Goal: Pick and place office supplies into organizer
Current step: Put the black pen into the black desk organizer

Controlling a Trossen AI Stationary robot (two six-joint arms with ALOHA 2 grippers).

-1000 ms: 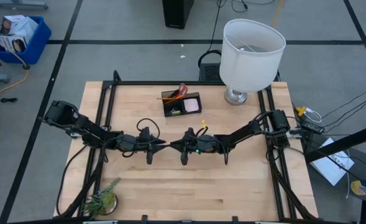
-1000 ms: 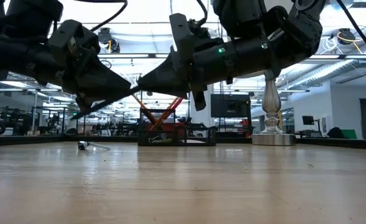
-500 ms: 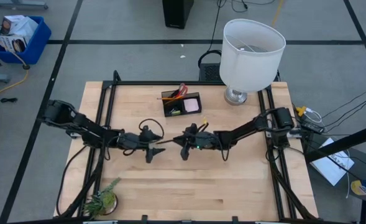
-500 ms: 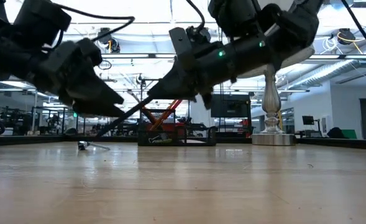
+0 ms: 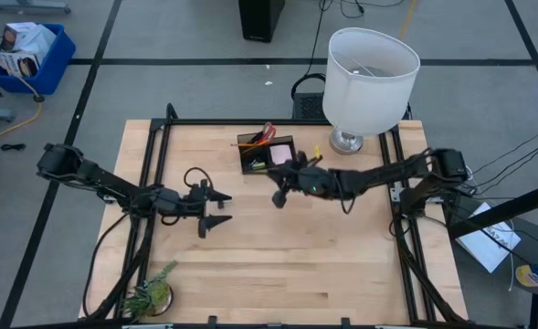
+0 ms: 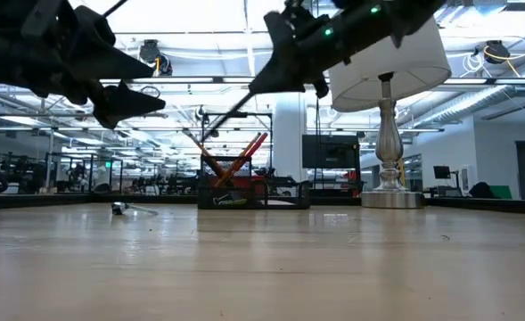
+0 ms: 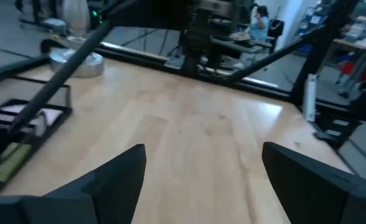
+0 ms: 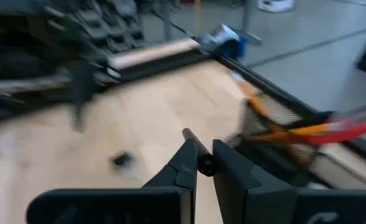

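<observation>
The black organizer [image 5: 267, 152] stands at the table's far middle, with red-handled scissors [image 6: 249, 150] and orange pencils [image 6: 210, 160] sticking up out of it and a pink pad [image 5: 283, 155] inside. My right gripper [image 5: 282, 178] hangs high just near-right of the organizer, shut on a black pen [image 6: 231, 111]. The pen slants down over the organizer [image 7: 21, 134]. My left gripper [image 5: 217, 207] is open and holds nothing, above the table left of centre. My right gripper pinches one end of the pen [image 8: 202, 163] between its two fingers. The pen runs on along the line of the fingers and slants down toward the table's left. It is lifted clear, and its free end [image 6: 210, 132] hangs above the organizer.
A white-shaded lamp [image 5: 371, 73] stands at the far right, its base [image 6: 389, 192] beside the organizer. A small green plant [image 5: 150, 294] sits at the near left corner. A small dark item [image 6: 119, 209] lies on the table. Black rails [image 5: 154, 174] run along both sides.
The two grippers met over the table's middle with the pen between them. My left gripper has opened, let go of the pen and drawn back toward the table's left. My right gripper has risen and gone toward the far edge with the pen, now over the organizer.
</observation>
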